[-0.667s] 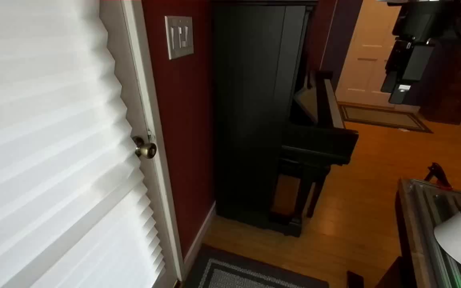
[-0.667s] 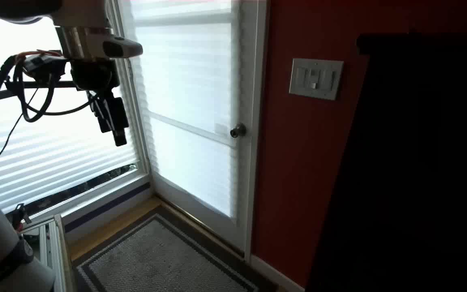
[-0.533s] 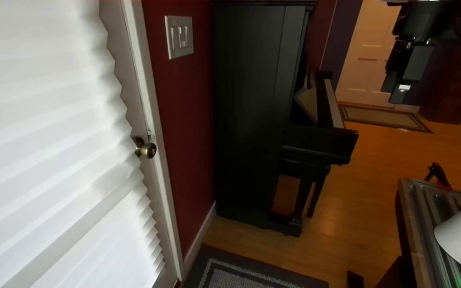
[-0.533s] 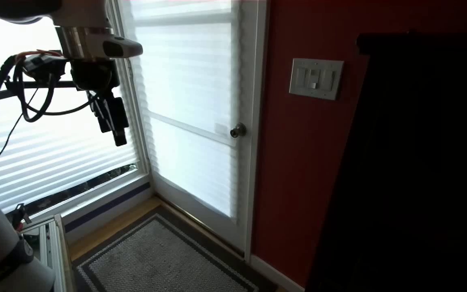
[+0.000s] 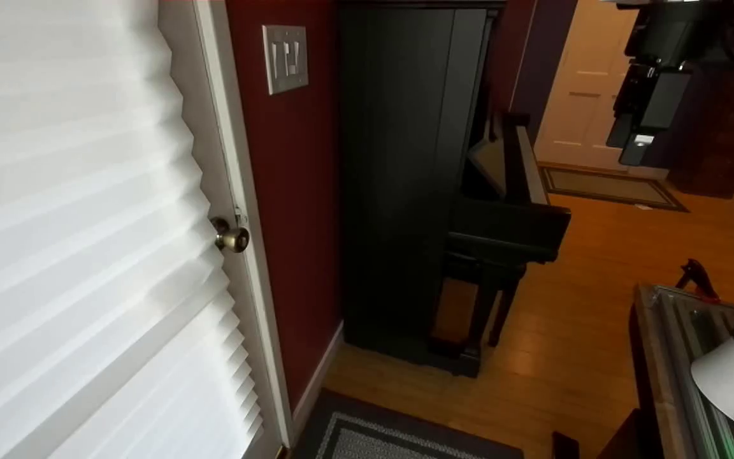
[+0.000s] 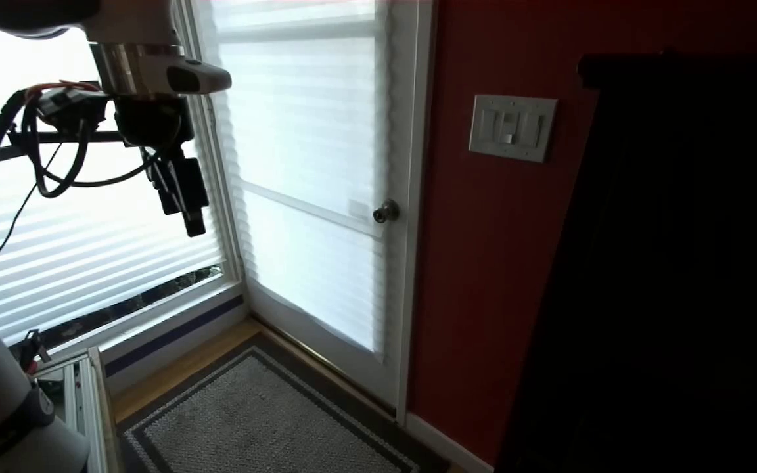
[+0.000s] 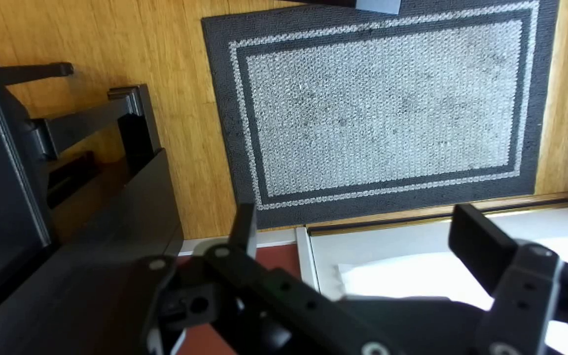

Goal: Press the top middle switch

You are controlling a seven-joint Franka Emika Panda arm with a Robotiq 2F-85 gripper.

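Claw (image 7: 355, 226) spread wide, well apart from the switch plate (image 6: 520, 150)

Largest for us is the red wall (image 6: 477, 282), with a door (image 6: 395, 282) beside it carrying a bright white pleated shade (image 6: 306, 131). Next to the wall stands a black upright piano (image 5: 399, 185); in an exterior view we see its keyboard (image 5: 531, 162) from one end. A dark-bordered doormat (image 7: 387, 113) lies on the wooden floor (image 7: 185, 148) along the foot of the door.

Our robot arm (image 6: 135, 26) shows at the upper left of an exterior view, in front of a window shade (image 6: 89, 263). At its end the claw points downward. In the wrist view its jaws stand far apart, and it has hold of nothing.

We see the switch plate in both exterior views, on the wall between door and piano. Lower, at the door's edge, is the round brass knob (image 5: 234, 240).

Smallest is the top middle switch (image 6: 508, 119), tiny and pale, the upper piece in the plate's middle column; we cannot tell its setting.
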